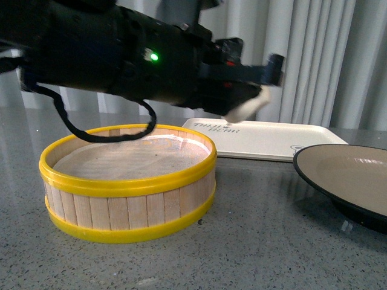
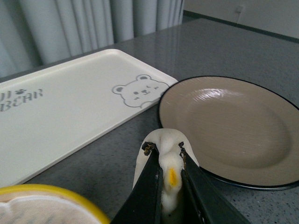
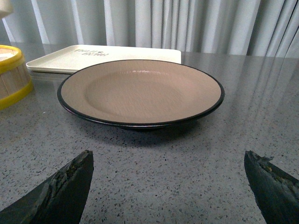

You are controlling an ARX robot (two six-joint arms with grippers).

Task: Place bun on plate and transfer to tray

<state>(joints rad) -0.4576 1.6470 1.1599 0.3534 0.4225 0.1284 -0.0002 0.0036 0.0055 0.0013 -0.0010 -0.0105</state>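
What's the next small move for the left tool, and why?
Probably carry the left tool over the middle of the wide round beige plate with a black rim. The tool is shut on the small white pleated steamed bun, held in the air and not yet over the plate, and the plate is empty.
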